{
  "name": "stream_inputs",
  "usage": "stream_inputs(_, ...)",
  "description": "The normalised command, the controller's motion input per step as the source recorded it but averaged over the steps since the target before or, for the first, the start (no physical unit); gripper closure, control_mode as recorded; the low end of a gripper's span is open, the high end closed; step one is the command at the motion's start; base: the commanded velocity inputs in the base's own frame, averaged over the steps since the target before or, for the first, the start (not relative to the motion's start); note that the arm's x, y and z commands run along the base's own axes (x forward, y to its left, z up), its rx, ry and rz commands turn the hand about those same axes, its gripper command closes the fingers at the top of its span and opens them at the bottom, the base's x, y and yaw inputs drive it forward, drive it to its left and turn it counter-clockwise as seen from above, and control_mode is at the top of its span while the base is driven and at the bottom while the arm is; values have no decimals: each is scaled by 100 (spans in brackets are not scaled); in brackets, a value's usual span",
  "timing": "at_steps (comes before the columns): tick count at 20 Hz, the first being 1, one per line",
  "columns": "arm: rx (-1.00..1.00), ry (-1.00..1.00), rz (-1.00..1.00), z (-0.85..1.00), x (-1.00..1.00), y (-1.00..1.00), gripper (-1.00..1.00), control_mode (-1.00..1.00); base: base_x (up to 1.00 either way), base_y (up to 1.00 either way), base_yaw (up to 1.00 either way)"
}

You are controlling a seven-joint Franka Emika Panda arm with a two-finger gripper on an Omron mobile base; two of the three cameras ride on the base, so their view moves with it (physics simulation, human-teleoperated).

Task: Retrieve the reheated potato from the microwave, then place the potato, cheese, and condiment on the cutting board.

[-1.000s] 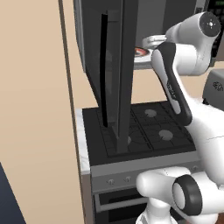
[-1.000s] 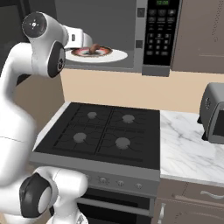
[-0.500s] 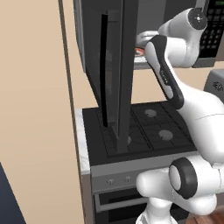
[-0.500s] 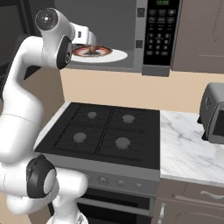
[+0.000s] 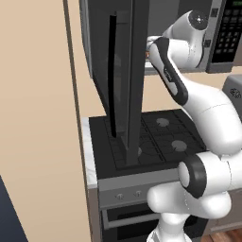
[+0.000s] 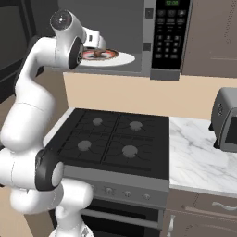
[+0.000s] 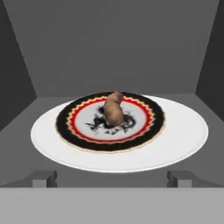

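Base views flank the arm, sharing microwave (image 6: 152, 37) and stove (image 6: 111, 141), hand view close inside the cavity

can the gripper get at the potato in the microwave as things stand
Probably yes: the microwave door is swung wide, the potato lies uncovered on its plate, and the open gripper faces it.

Little text can be read: the microwave (image 6: 139, 37) keypad (image 6: 168, 39) carries pale marks and a small green display at its top that seems to read 12:08, the marks too blurred to make out
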Motion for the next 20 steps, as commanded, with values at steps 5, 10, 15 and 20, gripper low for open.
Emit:
stream_inputs(5,2,14,1,-7,42,1,-100,-100,0,0,0)
stream_inputs(10,0,0,5,-4,36,2,-100,-100,0,0,0)
stream_inputs(15,0,-2,7,-6,30,2,-100,-100,0,0,0)
stream_inputs(20,0,0,5,-15,38,0,-100,-100,0,0,0)
